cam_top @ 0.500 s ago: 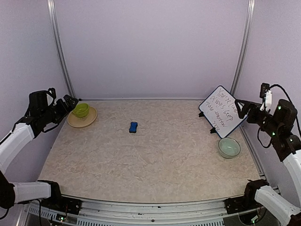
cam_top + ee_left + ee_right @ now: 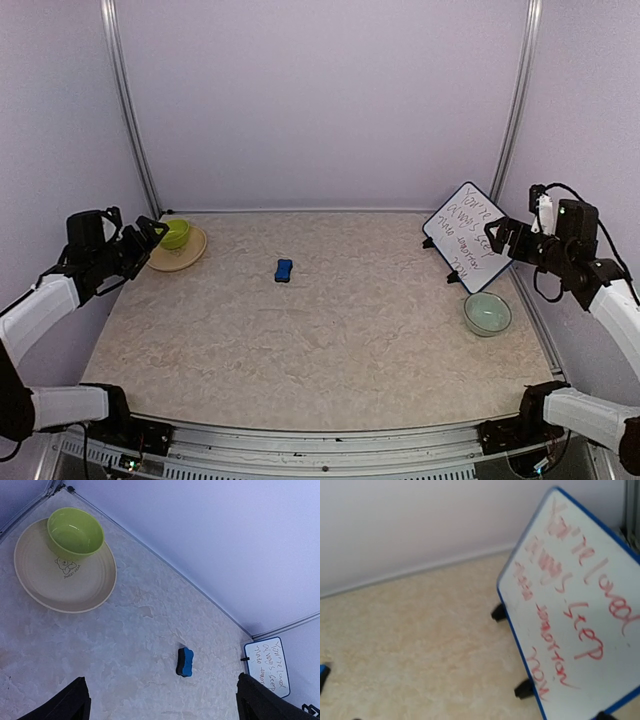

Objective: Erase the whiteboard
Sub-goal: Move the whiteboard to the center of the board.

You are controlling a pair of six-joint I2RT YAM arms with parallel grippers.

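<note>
Whiteboard point(image 2: 580, 595) scrawled red, right wrist close-up

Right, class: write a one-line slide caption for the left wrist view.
Lime-green bowl on a cream round plate, small blue block mid-table, blue-framed written-on whiteboard far right.

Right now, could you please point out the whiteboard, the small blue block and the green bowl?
the whiteboard point(image 2: 575, 605): right wrist view, on its written white face.
the small blue block point(image 2: 284, 270): top external view, on its top surface.
the green bowl point(image 2: 75, 530): left wrist view, inside its hollow.
</note>
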